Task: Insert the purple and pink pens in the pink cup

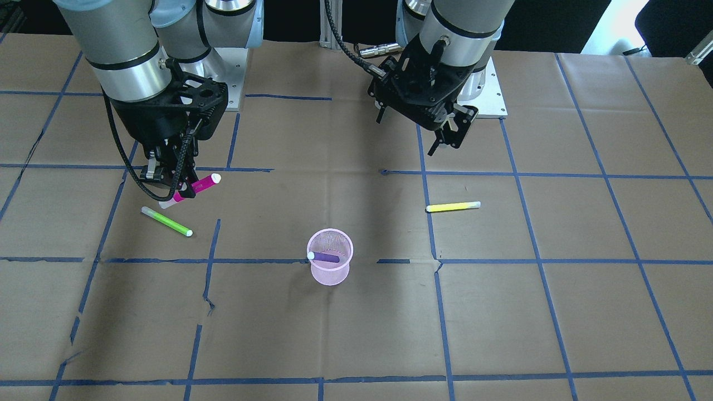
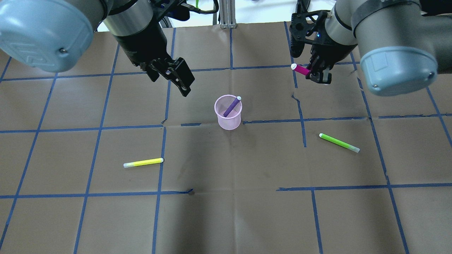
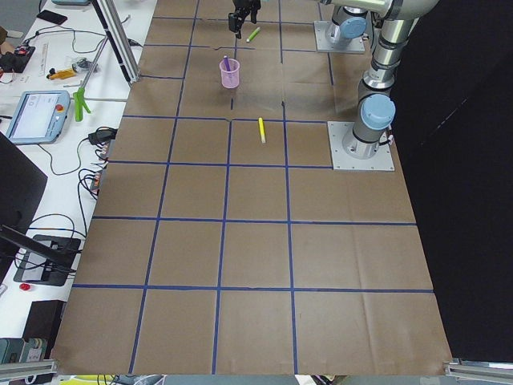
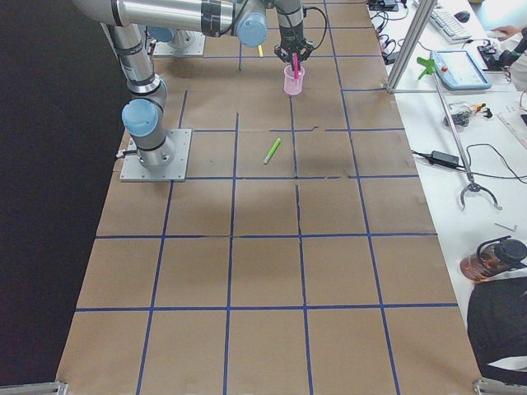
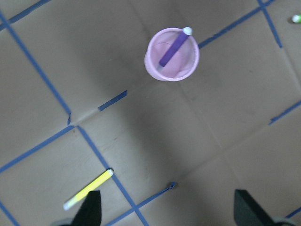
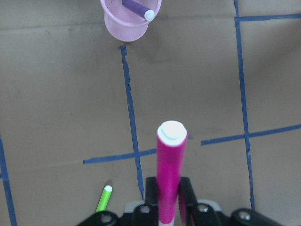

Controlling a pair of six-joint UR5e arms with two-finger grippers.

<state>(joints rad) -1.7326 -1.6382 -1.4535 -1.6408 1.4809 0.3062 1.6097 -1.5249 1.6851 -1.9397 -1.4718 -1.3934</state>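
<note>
We had right jaws clamped on pink pen (image 6: 170, 165), partly hidden | left jaws wide, tips cropped | purple pen (image 2: 232, 107) leaned in pink cup (image 2: 229, 121)

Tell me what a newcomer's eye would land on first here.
The pink mesh cup at the table's centre, with a purple pen leaning inside it. Next, the right tool, shut on a magenta pen and held above the brown paper, apart from the cup. The left tool hangs open and empty.
</note>
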